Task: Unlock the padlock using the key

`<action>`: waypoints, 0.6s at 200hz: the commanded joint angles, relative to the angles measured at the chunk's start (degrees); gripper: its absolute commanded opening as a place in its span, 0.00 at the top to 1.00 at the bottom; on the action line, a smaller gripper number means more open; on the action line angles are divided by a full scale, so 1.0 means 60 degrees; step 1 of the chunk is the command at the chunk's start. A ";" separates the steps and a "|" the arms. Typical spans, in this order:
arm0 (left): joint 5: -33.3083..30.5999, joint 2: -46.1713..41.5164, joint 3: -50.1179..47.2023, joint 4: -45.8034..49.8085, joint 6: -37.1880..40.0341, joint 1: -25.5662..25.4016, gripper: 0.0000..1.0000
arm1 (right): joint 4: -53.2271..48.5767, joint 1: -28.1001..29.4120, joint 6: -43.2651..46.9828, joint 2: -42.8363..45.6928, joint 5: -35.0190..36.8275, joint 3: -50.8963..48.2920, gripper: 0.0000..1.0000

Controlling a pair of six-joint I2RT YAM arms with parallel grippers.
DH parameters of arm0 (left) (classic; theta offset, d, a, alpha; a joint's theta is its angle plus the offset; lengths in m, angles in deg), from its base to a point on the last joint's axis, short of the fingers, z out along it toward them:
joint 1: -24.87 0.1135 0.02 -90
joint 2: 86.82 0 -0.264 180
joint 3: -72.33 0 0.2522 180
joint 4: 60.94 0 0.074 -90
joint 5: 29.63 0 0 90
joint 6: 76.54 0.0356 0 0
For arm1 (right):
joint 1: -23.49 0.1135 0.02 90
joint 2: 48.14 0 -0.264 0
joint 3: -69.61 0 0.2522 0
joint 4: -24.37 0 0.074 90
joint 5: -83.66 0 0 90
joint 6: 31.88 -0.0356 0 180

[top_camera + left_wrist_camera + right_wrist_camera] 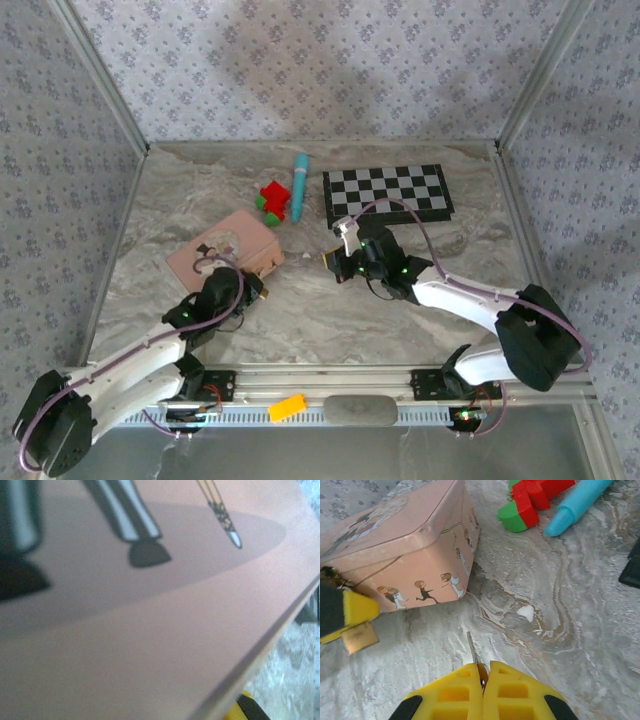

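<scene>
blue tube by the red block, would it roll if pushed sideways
Probably: the blue tube looks round and smooth, lying flat on the marble table, so a sideways push likely rolls it. The red and green block close beside it may block that side. It looks rigid.

no legible text, number or brand in any view. pink box (395, 535): printed cartoon figures on lid and side wall, no lettering can be made out. padlock (360, 636), just beside the box's near wall: faint mark on the brass face, too blurred to read.
</scene>
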 commanded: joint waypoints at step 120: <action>0.0287 0.0678 0.0219 -0.2596 -0.1784 0.1019 1.00 | 0.5386 0.1228 -0.4573 -0.3114 -0.2418 -0.0136 1.00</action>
